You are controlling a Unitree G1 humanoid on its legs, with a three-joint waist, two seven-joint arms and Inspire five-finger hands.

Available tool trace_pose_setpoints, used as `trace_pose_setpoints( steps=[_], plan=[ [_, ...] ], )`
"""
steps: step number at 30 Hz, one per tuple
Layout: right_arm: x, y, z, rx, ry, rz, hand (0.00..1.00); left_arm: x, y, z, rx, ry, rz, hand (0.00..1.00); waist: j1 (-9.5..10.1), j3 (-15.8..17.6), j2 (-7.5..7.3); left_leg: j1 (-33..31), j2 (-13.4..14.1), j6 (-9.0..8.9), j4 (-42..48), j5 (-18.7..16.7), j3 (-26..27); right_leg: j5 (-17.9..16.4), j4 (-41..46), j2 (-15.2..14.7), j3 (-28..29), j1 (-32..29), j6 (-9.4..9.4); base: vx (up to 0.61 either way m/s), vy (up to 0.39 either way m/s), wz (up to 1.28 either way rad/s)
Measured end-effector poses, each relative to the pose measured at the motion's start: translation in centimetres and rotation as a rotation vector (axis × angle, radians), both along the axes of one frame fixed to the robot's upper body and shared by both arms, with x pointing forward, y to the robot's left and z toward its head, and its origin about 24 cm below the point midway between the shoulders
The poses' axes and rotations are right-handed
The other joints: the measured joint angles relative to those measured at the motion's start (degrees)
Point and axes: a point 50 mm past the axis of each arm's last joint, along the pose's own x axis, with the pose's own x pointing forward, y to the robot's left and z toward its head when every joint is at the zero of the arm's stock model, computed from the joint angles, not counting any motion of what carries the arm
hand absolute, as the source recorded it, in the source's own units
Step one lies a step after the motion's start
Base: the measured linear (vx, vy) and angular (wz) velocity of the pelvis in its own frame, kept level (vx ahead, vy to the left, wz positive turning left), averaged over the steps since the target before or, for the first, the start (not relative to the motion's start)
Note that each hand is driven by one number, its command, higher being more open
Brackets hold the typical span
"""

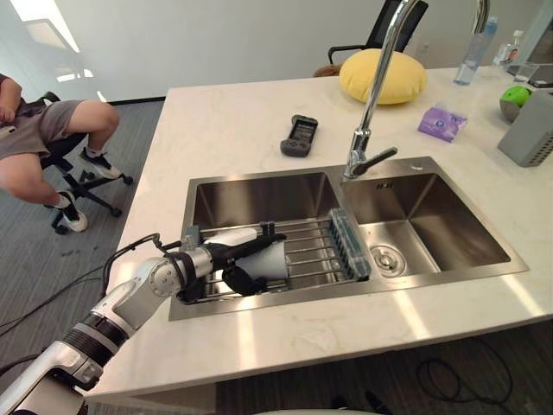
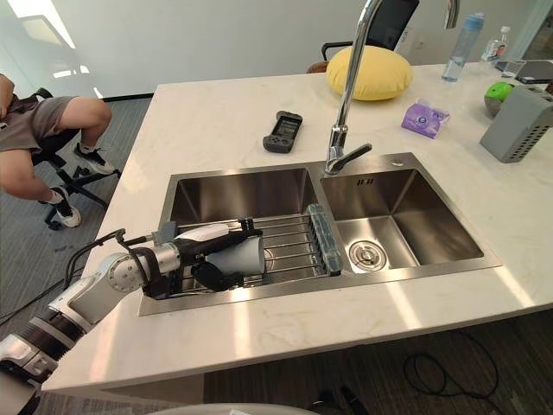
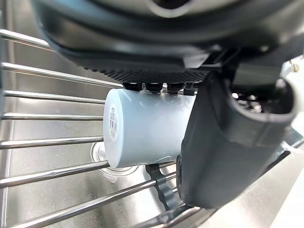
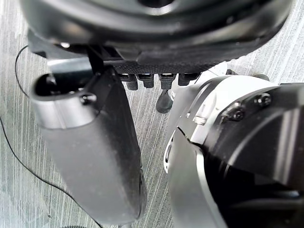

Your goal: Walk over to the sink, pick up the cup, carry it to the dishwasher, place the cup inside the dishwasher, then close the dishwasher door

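A pale blue cup (image 1: 270,262) lies on its side on the wire rack (image 1: 309,251) in the left basin of the steel sink (image 1: 259,201). My left hand (image 1: 226,256) reaches into that basin from the near left. Its fingers lie over the top of the cup and its thumb (image 3: 223,142) stands open beside the cup. The left wrist view shows the cup (image 3: 142,128) lying between them, not yet held, its base pointing away over the rack bars. My right hand (image 4: 95,156) hangs over the grey floor, fingers relaxed and holding nothing.
A tall faucet (image 1: 371,112) stands between the two basins. On the counter behind it lie a black remote (image 1: 299,136), a yellow cushion (image 1: 383,76), a purple pack (image 1: 442,122) and a grey box (image 1: 531,130). A person sits on a chair (image 1: 52,130) at the far left.
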Motion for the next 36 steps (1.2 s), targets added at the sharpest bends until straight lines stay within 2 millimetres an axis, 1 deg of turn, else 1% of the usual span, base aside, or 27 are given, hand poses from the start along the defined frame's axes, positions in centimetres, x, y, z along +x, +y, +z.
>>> trace_pose_setpoints(
  steps=[2, 7, 13, 20, 26, 34, 35, 36],
  plan=[
    [0.0, 0.0, 0.0, 0.000, 0.001, 0.000, 1.00, 0.2, -0.1, 0.1, 0.012, 0.007, -0.009, 1.00, -0.31, 0.06, 0.23, 0.09, 0.01, -0.03, 0.00, -0.02, 0.15, 0.05, 0.00, 0.01, 0.16, -0.03, -0.04, -0.04, -0.026, -0.07],
    [-0.7, -0.3, 0.1, -0.006, 0.016, -0.003, 1.00, 0.5, -0.1, -0.1, 0.038, 0.032, -0.001, 1.00, -1.17, -0.46, 1.34, 0.13, 0.07, -0.14, -0.12, -0.10, 0.80, 0.16, -0.01, 0.13, 0.76, -0.40, -0.08, -0.04, -0.038, -0.06],
    [-0.8, -0.2, 0.1, -0.004, 0.018, -0.005, 1.00, 1.0, 0.1, -0.3, 0.056, 0.045, 0.017, 1.00, -1.89, -0.43, 1.41, 0.46, 0.14, -0.19, -0.21, -0.13, 1.50, 0.31, -0.06, 0.34, 1.49, -0.52, -0.13, -0.05, -0.035, -0.06],
    [-0.9, -0.2, 0.1, -0.005, 0.021, -0.005, 1.00, 1.2, -0.2, -0.3, 0.058, 0.039, 0.025, 1.00, -1.98, -0.26, 1.62, 0.46, 0.17, -0.25, -0.41, -0.17, 2.17, 0.38, -0.11, 0.74, 2.20, -1.05, -0.12, -0.04, -0.040, -0.05],
    [-0.9, -0.2, 0.0, -0.004, 0.022, 0.006, 1.00, 1.6, -0.4, -1.2, 0.030, 0.047, 0.084, 1.00, -2.16, -0.01, 1.67, 0.57, 0.22, -0.50, -0.40, -0.36, 2.69, 0.39, -0.07, 0.85, 2.69, -1.12, -0.13, -0.03, -0.036, -0.04],
    [-0.9, -0.1, 0.0, -0.002, 0.022, 0.012, 1.00, 2.0, -1.1, -1.9, 0.036, 0.025, 0.119, 1.00, -2.16, 0.16, 1.65, 0.81, 0.29, -0.53, -0.25, -0.38, 2.66, 0.39, -0.08, 0.87, 2.65, -0.92, -0.14, -0.06, -0.037, 0.00],
    [-0.9, -0.1, 0.0, -0.002, 0.022, 0.016, 1.00, 2.0, -1.1, -2.0, 0.041, 0.022, 0.123, 0.00, -2.17, 0.17, 1.65, 0.86, 0.30, -0.53, -0.25, -0.38, 2.66, 0.39, -0.08, 0.88, 2.66, -0.91, -0.14, -0.05, -0.029, 0.00],
    [-0.8, 0.0, 0.0, -0.001, 0.023, 0.023, 1.00, 2.0, -1.1, -2.0, 0.044, 0.022, 0.130, 0.00, -2.18, 0.18, 1.65, 0.89, 0.32, -0.53, -0.25, -0.38, 2.66, 0.38, -0.09, 0.90, 2.66, -0.89, -0.15, -0.05, -0.036, 0.00]
  ],
)
